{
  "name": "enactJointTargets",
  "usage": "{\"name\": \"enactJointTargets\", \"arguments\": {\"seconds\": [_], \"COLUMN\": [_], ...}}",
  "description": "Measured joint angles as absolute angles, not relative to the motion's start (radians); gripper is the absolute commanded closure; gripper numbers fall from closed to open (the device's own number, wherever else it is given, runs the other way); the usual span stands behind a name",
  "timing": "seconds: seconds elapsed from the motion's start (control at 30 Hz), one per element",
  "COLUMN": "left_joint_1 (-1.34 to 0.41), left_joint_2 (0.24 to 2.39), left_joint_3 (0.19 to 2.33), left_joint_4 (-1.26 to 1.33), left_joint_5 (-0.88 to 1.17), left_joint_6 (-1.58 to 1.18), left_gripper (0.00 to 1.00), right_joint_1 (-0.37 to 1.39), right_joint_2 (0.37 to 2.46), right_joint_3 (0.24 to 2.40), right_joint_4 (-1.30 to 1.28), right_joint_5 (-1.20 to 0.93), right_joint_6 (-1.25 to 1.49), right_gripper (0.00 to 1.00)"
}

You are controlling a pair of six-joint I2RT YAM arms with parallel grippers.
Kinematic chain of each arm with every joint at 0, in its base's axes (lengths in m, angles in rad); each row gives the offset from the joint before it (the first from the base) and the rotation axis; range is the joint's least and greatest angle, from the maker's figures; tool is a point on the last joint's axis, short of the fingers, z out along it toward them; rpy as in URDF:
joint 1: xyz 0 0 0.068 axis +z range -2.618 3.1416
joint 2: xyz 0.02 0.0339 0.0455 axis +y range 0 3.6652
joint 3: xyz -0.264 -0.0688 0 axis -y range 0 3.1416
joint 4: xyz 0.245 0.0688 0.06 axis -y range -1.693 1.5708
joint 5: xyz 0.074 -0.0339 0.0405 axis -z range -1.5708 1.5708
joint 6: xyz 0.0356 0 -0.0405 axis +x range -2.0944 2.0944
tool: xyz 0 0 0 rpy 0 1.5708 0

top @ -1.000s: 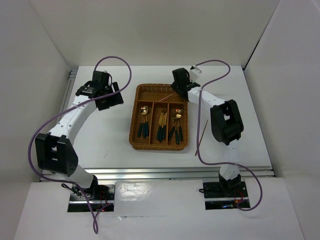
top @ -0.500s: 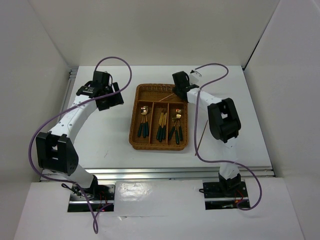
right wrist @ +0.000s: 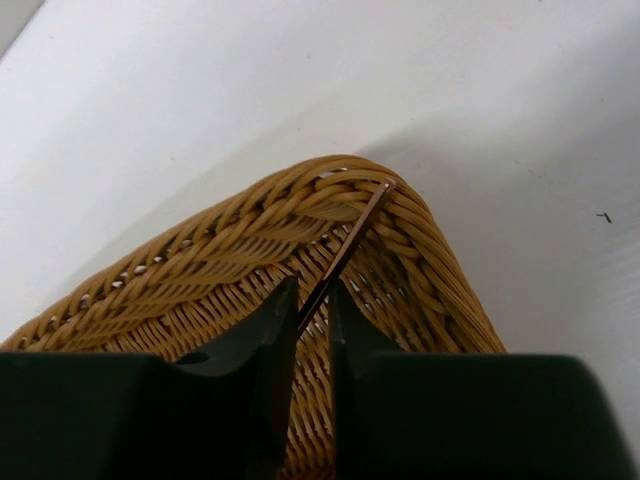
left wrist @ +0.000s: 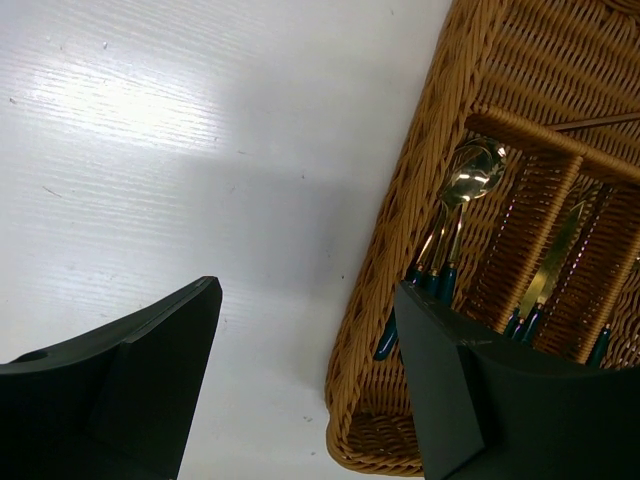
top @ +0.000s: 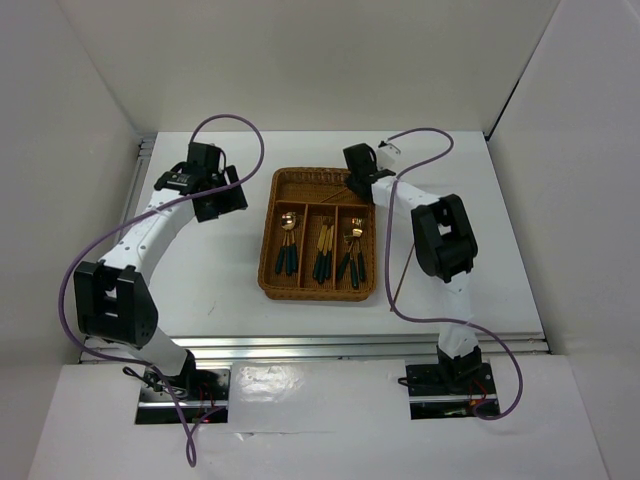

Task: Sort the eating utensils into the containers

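Note:
The brown wicker tray lies between my arms, its three long slots holding teal-handled gold spoons, knives and forks. My right gripper is at the tray's far right corner. In the right wrist view its jaws are shut on a thin reddish-brown chopstick that slants up over the tray's rim. My left gripper hangs open over bare table left of the tray. In the left wrist view, that gripper holds nothing, and the spoons show beside it.
A second chopstick lies on the table right of the tray, beside the right arm's purple cable. White walls enclose the table on the left, back and right.
The right gripper's jaws have closed in on the chopstick at the tray's corner, and the right arm's elbow has shifted slightly left. The left arm has not moved.

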State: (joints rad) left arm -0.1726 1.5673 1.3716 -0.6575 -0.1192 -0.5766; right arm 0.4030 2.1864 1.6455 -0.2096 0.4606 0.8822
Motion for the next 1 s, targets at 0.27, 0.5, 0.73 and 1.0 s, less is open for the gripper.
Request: {"name": "enactJointTargets", "arguments": {"seconds": [0.27,0.5,0.73,1.0], "left_joint_1": [-0.173,-0.173,-0.173,-0.173], "left_joint_2": [1.575,1.575,1.575,1.575], "left_joint_3": [1.372,1.372,1.372,1.372], "left_joint_4": [-0.659,-0.659,-0.659,-0.659], "left_joint_5": [-0.126,-0.126,-0.125,-0.125], "left_joint_6": [-0.577,-0.577,-0.577,-0.577], "left_gripper": [0.16,0.16,0.16,0.16], "right_joint_1": [0.395,0.392,0.392,0.414], "right_joint_2": [2.202,2.188,2.183,2.156], "right_joint_3": [1.662,1.626,1.615,1.586], "right_joint_4": [-0.195,-0.171,-0.155,-0.151], "right_joint_5": [0.451,0.417,0.373,0.356], "right_joint_6": [0.935,0.991,1.009,1.036], "right_gripper": [0.95,0.98,1.0,1.0]}}
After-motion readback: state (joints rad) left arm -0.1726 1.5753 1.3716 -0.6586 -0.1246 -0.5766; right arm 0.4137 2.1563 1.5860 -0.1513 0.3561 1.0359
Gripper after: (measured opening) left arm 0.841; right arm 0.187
